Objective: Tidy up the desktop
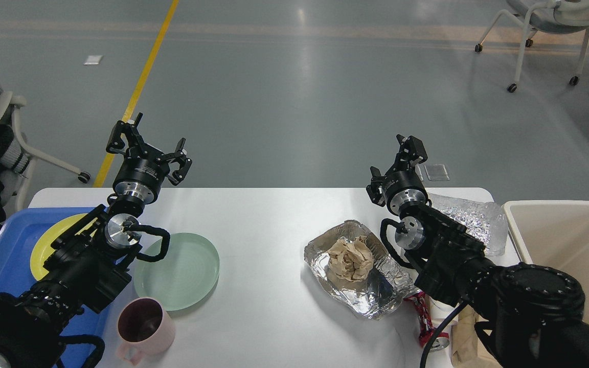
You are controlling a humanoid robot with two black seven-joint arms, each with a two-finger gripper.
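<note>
1. Broadly, the large white rectangular desktop with rounded corners (269, 230) fills the lower half of the head view, its long axis running 9 o'clock to 3 o'clock and its far edge straight across, facing the grey floor at 12 o'clock.
2. At 9 o'clock on the desktop lies a blue plastic tray (3, 260) with a round yellow plate (51, 240) on it, partly hidden by my left arm.
3. Just at 3 o'clock of the tray sits a pale green round glass plate (184, 273), flat on the white surface; at 7 o'clock of that plate stands a pink ceramic mug (143, 324), upright, dark inside.
4. Right of centre lies a crumpled silver foil tray (371, 299) holding a wad of brown paper (349, 258).
5. At 2 o'clock of the foil, a clear crinkled plastic wrapper (473, 220) lies near the desktop's far right corner, just beside a cream rectangular bin (570, 220) at 3 o'clock.
6. The left gripper (149, 145) hangs above the far left edge, fingers spread wide, holding nothing.
7. The right gripper (399, 158) hangs above the far edge near the wrapper; seen end-on and dark, I cannot tell how far its fingers stand apart, and nothing shows in them.
</note>
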